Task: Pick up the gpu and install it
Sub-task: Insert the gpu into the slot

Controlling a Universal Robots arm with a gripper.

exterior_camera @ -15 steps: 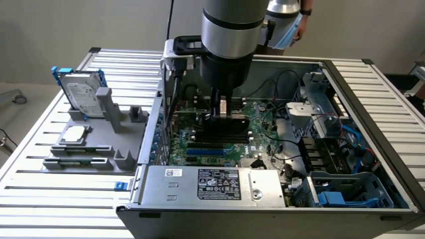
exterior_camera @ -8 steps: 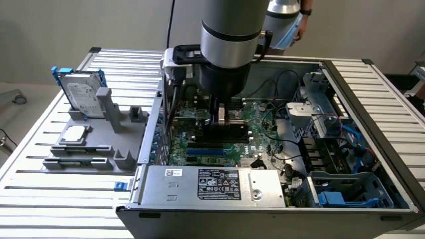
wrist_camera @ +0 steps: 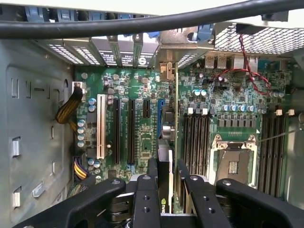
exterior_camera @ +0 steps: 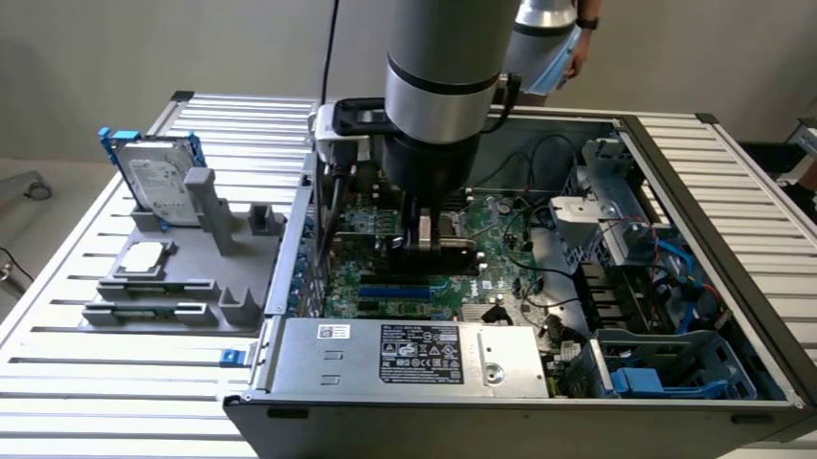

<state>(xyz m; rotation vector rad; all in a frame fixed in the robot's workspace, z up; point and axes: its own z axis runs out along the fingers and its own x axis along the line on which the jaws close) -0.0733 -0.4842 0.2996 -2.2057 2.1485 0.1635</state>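
End effector (wrist_camera: 167, 166) clamps gpu (wrist_camera: 168, 124) edge-on, lower edge apparently hidden.

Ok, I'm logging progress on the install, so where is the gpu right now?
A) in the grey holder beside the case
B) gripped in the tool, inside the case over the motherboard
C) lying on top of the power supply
B: the wrist view shows the gpu edge-on between the fingers of the tool, with the motherboard behind it, and in the exterior view the tool sits inside the open case.
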